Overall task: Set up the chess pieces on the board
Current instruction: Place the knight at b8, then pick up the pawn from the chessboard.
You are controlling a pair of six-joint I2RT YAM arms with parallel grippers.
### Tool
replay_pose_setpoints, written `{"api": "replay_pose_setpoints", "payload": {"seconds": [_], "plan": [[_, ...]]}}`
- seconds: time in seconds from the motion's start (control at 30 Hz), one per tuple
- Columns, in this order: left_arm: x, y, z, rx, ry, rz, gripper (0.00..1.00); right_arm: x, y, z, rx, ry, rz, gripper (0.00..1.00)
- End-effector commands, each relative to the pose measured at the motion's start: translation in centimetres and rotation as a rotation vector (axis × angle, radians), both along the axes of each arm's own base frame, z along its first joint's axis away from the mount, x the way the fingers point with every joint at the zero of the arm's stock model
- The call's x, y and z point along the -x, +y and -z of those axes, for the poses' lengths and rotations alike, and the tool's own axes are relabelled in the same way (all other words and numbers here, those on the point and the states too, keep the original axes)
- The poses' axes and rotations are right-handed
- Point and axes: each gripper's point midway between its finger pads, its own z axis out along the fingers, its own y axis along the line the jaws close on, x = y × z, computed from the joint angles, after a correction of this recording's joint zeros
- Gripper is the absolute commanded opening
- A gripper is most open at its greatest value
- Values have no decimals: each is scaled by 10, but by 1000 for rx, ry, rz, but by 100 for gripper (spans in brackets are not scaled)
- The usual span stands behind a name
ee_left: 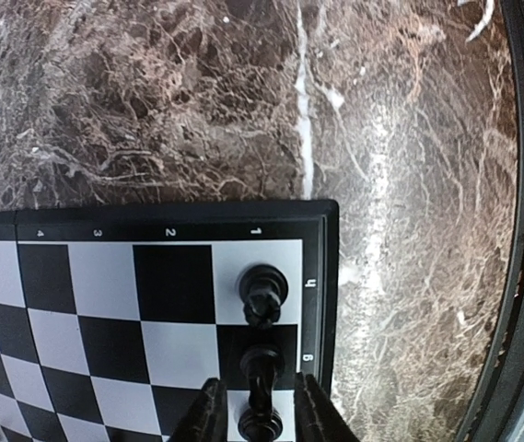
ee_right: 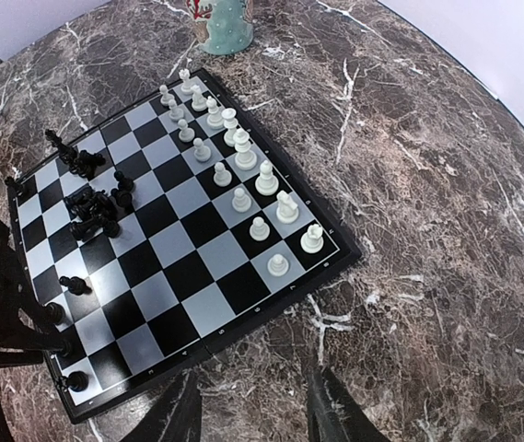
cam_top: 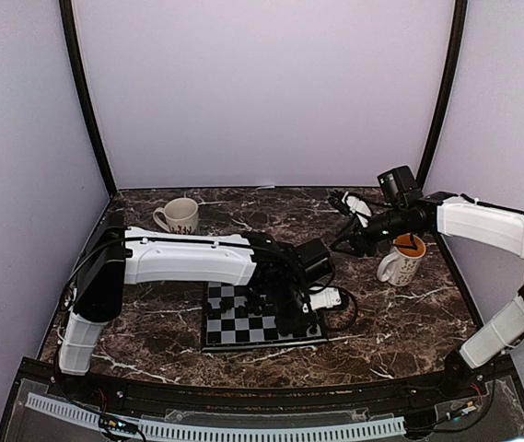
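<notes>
The board [cam_top: 229, 330] lies at the table's near middle. In the right wrist view the board [ee_right: 197, 267] has white pieces [ee_right: 243, 152] standing in two rows along its far right side. Black pieces [ee_right: 96, 210] lie in a heap at its left middle, and a few stand along its near left edge. My left gripper [cam_top: 300, 318] is low over the board's right corner. It is open, its jaws either side of a black piece [ee_left: 262, 422], with two more black pieces [ee_left: 263, 293] in line beyond. My right gripper [cam_top: 349, 226] hangs high at the back right, open and empty [ee_right: 252, 419].
A white mug with an orange inside [cam_top: 401, 262] stands right of the board, under my right arm. A patterned cream mug [cam_top: 179, 216] stands at the back left and also shows in the right wrist view [ee_right: 223, 23]. The dark marble table [cam_top: 400, 322] has a raised black rim.
</notes>
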Motion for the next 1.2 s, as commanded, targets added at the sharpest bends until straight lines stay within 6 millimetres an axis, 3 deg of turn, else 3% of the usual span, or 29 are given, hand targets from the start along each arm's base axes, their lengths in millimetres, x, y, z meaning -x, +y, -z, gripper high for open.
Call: {"api": "replay_pose_setpoints", "payload": {"seconds": [0.0,0.27,0.37,0.6,0.73,0.9,1.17], "plan": [[4,-3,-23,12,14,-3,29,-1,0,1,-5,-3,-11,40],[1,8,-79,89,-44,-46,34,-1,0,2,-3,-2,-14,40],[-4,18,-84,97,-81,-83,34,-2,0,1,-3,-4,-13,40],[-17,50,-62,18,-56,-183,29,-2,0,3,1,-1,-13,40],[-23,57,-49,8,-30,-213,25,-2,-1,4,2,3,-12,40],[-30,59,-35,4,-5,-240,25,-2,-1,4,7,0,-11,40],[-30,47,-20,45,46,-221,30,-2,-2,6,13,1,-11,40]]}}
